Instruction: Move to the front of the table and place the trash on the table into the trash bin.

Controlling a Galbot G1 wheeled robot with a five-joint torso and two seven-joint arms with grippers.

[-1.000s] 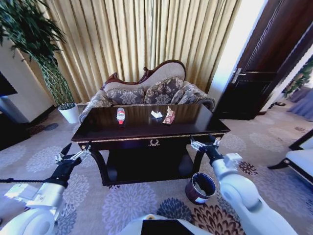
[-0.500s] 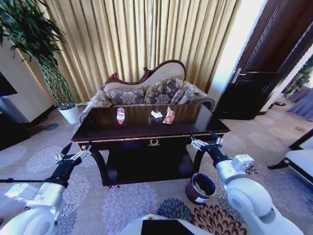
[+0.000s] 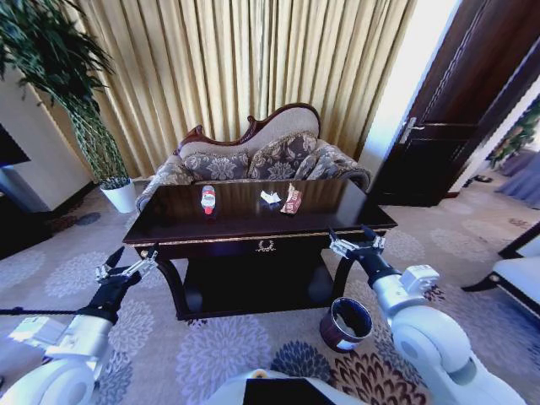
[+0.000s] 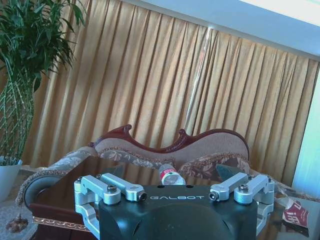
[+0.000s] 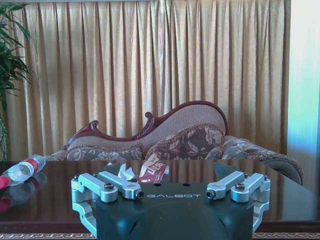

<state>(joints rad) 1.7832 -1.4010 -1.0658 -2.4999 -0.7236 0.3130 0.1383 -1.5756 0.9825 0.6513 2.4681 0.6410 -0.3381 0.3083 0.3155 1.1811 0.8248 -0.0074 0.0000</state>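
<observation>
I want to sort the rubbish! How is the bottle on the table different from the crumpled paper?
The clear plastic bottle with a red label is long and lies on its side; the small crumpled white paper is a shapeless wad. The bottle is see-through, the paper solid white. The bottle lies farther toward the robot's left. Both rest untouched on the dark glossy wooden table.

Left gripper black housing, 6 o'clock: "GALBOT"
Right gripper black housing, 6 o'clock: "GALBOT"
</observation>
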